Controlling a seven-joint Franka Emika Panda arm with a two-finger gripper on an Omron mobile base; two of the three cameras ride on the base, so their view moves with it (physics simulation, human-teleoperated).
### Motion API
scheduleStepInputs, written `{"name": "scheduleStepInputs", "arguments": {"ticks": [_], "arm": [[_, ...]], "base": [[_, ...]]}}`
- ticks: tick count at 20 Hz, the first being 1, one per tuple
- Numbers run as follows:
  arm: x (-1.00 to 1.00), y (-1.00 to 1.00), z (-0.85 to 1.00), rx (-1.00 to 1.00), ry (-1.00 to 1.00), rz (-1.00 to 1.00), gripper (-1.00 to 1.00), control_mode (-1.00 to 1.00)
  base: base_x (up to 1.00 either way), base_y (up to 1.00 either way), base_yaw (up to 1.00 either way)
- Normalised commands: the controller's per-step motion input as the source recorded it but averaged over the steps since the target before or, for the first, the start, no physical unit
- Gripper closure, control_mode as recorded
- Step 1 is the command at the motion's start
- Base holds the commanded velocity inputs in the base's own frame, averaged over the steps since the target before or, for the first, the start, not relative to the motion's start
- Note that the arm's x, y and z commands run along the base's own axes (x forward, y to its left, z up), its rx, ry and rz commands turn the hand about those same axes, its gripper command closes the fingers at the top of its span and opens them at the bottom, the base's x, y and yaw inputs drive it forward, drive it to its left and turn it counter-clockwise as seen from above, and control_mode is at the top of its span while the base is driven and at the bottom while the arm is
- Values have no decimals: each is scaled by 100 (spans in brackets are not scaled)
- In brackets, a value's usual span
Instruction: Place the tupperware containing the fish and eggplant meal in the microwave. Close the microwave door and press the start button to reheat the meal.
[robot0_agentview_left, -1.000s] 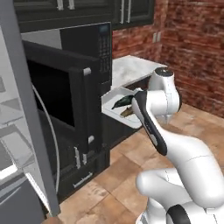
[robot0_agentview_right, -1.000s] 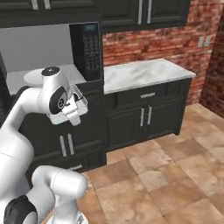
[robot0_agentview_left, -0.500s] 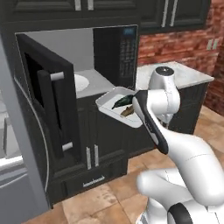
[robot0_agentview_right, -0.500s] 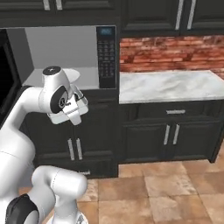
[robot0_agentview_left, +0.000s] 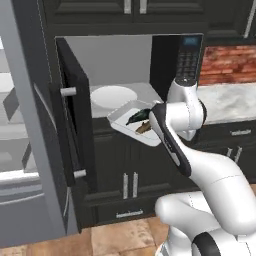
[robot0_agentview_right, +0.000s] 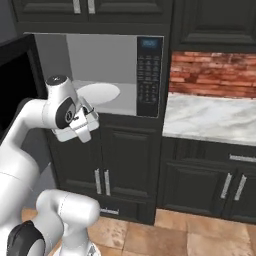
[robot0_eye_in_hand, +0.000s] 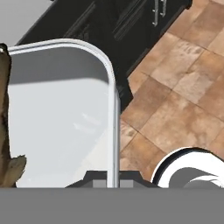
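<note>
Gripper (robot0_eye_in_hand: 113, 183) is pinched narrow on the rim of the tupperware (robot0_agentview_left: 126, 122) – edge grip, so the tray hangs out sideways from the hand toward the microwave (robot0_agentview_left: 150, 70). Tupperware is in the air just in front of the microwave opening, near sill level, slightly tilted; fish and eggplant meal (robot0_agentview_left: 141, 121) sits toward the gripper side. Microwave door (robot0_agentview_left: 74, 130) is swung fully open to the left, leaving the cavity reachable. White turntable plate (robot0_agentview_left: 113, 96) inside looks like the landing spot – insertion not yet done.
</note>
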Motion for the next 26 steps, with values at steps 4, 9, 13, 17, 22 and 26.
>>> {"name": "scheduleStepInputs", "arguments": {"ticks": [4, 9, 13, 17, 22, 26], "arm": [[0, 0, 0, 0, 0, 0, 100, 100], [0, 0, 0, 0, 0, 0, 100, 100], [0, 0, 0, 0, 0, 0, 100, 100], [0, 0, 0, 0, 0, 0, 100, 100], [0, 0, 0, 0, 0, 0, 100, 100], [8, -3, 0, 0, -2, 0, 100, -100]], "base": [[50, -48, 42], [52, -45, 37], [49, -26, 31], [39, -5, 29], [30, -11, 27], [8, -11, 8]]}}
